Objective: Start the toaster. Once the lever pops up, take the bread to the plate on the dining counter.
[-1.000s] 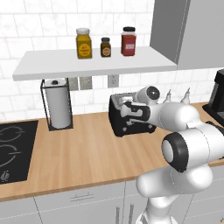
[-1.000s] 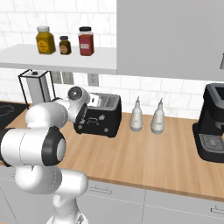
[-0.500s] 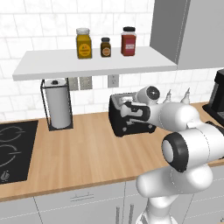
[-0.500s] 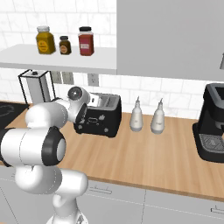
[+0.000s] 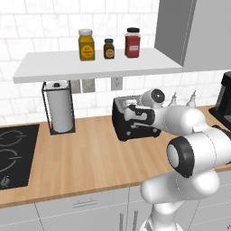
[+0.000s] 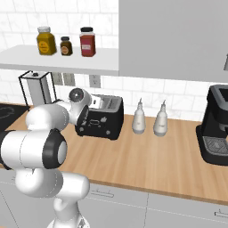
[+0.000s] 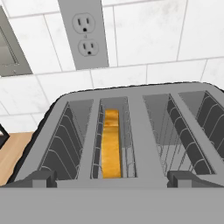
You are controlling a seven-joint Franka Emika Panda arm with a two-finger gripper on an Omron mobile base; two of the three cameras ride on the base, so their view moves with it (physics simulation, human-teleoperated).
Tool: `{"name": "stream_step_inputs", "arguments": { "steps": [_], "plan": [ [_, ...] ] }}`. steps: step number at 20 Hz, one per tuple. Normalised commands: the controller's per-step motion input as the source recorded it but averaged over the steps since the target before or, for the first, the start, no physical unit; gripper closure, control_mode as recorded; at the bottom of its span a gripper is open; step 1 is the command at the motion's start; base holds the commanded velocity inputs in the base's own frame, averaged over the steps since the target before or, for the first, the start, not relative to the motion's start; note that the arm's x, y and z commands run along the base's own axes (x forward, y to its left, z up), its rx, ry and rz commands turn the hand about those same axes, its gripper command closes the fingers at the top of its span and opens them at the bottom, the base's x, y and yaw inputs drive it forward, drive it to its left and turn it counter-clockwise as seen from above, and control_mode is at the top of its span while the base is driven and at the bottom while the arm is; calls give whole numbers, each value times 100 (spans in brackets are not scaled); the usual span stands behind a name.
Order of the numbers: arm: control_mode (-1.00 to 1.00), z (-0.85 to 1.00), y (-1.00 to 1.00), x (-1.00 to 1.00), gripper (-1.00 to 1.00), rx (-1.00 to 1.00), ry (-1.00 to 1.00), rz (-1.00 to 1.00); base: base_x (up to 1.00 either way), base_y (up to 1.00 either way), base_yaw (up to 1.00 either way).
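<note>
The black toaster [image 5: 137, 126] [image 6: 107, 118] stands on the wood counter by the tiled wall. From above, the toaster [image 7: 144, 94] has the bread [image 7: 111, 146] sunk in a left-hand slot, golden crust edge up. My gripper [image 5: 130, 118] [image 6: 85, 119] [image 7: 111, 178] is open at the toaster's near end, just above it. Its two dark fingertips [image 7: 43, 177] straddle the top edge and hold nothing. The plate and the dining counter are out of view.
A paper towel holder [image 5: 58, 108] and a black cooktop [image 5: 13, 153] lie to the left. Two white bottles [image 6: 139, 120] and a black coffee machine [image 6: 216, 129] stand to the right. A shelf [image 5: 90, 65] with three jars hangs above. A wall outlet [image 7: 85, 33] is behind the toaster.
</note>
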Motion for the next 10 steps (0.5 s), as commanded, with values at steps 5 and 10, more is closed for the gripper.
{"name": "stream_step_inputs", "arguments": {
  "steps": [5, 10],
  "plan": [
    [-100, 0, 0, 0, -100, 0, 0, 0, 0, 0, 0],
    [-100, 0, 0, 0, -100, 0, 0, 0, 0, 0, 0]
  ]
}}
